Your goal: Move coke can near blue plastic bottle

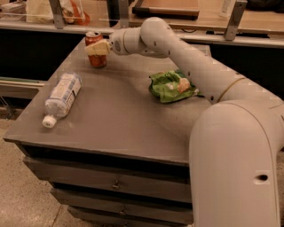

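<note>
The coke can (95, 56) stands upright at the far left corner of the grey table (120, 119); it is red with a silver top. My gripper (97, 48) has reached across from the right and sits right at the can, covering its upper middle. The blue plastic bottle (63, 95) lies on its side near the table's left edge, with its white cap pointing towards the front. The can is about a bottle's length behind the bottle.
A crumpled green snack bag (172, 86) lies on the right half of the table, under my arm (195, 66). A counter with metal posts (57, 13) runs behind the table. Drawers (111, 184) face the front below the table top.
</note>
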Action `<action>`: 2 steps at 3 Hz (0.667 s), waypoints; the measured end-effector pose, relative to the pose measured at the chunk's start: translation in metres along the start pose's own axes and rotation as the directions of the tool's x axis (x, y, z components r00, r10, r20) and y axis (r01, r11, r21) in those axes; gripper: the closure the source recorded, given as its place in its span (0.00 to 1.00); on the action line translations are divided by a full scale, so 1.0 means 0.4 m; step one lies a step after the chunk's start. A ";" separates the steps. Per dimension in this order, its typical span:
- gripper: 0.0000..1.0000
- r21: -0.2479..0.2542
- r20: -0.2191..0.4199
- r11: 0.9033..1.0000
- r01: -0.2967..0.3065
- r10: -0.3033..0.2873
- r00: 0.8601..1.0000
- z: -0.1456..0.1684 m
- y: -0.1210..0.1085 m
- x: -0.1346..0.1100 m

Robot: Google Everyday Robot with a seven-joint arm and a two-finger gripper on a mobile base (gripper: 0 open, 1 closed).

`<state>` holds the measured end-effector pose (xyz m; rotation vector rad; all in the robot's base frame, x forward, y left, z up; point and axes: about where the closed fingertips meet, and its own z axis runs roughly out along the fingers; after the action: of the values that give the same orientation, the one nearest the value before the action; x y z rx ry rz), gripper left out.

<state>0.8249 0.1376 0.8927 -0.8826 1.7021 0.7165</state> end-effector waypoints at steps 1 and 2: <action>0.57 0.002 0.017 1.000 0.018 -0.018 1.000 0.015 -0.005 -0.003; 0.79 0.007 0.025 1.000 0.027 -0.027 0.999 0.011 -0.011 -0.004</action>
<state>0.8312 0.1392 0.8930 -0.8868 1.6669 0.7001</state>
